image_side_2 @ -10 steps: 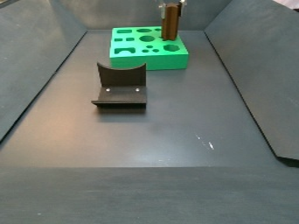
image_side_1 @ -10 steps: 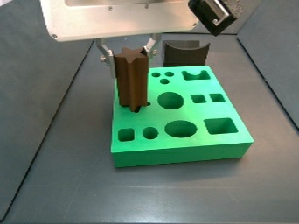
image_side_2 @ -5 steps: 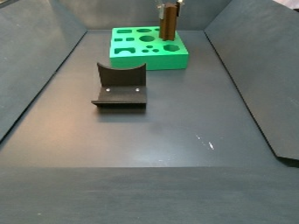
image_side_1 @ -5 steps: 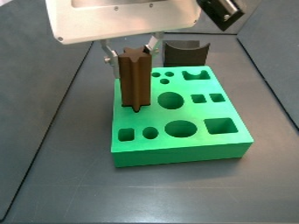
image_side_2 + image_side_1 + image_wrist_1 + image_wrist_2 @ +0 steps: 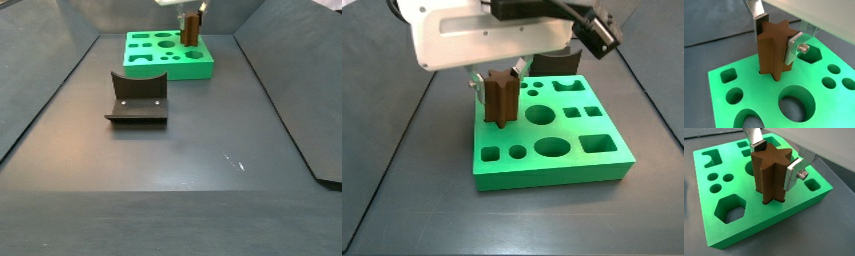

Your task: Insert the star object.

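Holding the star object upright, we keep the gripper clamped on its upper part, one silver finger flat against a side and its partner on the opposite side, so the peg's long axis stays square to the green block. That grip near the top leaves the lower end free to enter a hole, which we judge is why it is taken so high.

In both wrist views the peg's foot meets the block's top face, and it appears to sit in a matching star recess, though how deep we cannot tell; we judge insertion begun and not finished. In a wrist view the round holes lie in the lower part of the frame, just beside the peg's base.

In a side view the peg stands at the upper left of the block, under the white housing. Only the side views show the wider scene: the block sits at the top of the frame, and the fixture stands close in front of it, left of centre on the dark floor.
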### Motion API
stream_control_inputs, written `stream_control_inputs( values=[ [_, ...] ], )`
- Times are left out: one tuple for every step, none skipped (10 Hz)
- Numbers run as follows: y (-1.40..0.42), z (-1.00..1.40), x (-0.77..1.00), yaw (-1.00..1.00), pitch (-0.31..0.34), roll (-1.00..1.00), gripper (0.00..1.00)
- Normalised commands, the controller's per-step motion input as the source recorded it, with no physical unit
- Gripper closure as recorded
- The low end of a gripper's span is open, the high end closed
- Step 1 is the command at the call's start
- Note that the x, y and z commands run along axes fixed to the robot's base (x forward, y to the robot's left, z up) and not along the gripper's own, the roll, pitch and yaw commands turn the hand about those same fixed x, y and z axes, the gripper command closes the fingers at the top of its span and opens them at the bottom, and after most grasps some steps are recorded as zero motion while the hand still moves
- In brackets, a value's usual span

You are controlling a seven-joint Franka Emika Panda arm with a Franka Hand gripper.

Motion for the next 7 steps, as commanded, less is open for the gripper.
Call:
stream_control_inputs(
  values=[
    [0.47,-0.93,0.36,-0.19,0.000,0.21,1.00],
    [0.58,-0.93,0.26,-0.30,0.034,0.17,1.00],
    [0.61,-1.00,0.20,-0.28,0.017,0.14,1.00],
    [0.60,-1.00,0.04,-0.20,0.000,0.11,1.00],
    [0.20,-0.37,0.00,-0.17,-0.047,-0.09,1.00],
    [0.18,-0.15,0.00,-0.06,-0.134,-0.19,1.00],
    [0.11,-0.08,0.00,-0.05,-0.053,-0.11,1.00]
  ],
)
